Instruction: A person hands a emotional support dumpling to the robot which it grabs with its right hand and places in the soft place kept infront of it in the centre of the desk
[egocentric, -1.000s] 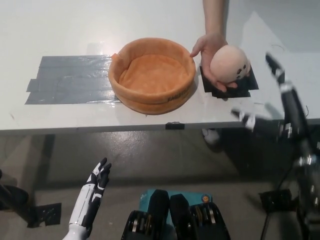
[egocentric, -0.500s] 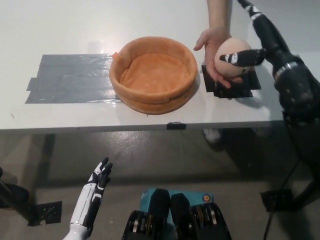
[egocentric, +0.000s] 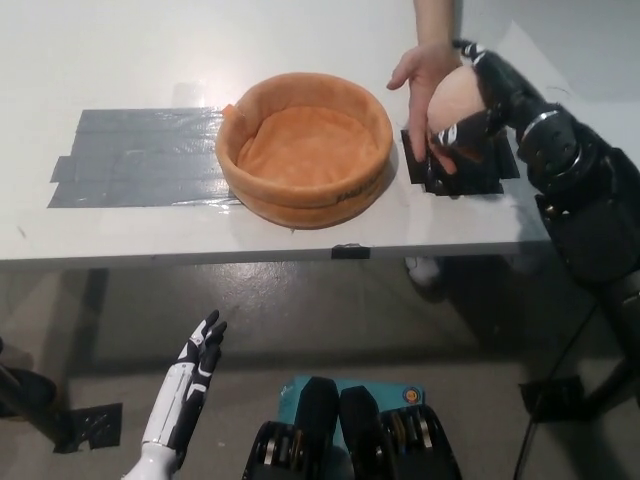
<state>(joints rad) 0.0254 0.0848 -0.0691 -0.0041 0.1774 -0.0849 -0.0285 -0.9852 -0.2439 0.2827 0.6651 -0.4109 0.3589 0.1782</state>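
The right hand (egocentric: 478, 98) reaches around the dumpling (egocentric: 455, 97), which the person's hand (egocentric: 425, 85) supports beside the bed (egocentric: 304, 148); the left hand (egocentric: 190, 385) hangs released.

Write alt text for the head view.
The black right hand reaches around a peach dumpling that a person's hand holds beside an orange soft bowl on a white desk; the white left hand hangs below, open.

Grey tape strips (egocentric: 140, 158) lie flat; black patch (egocentric: 470, 170), perhaps tape.
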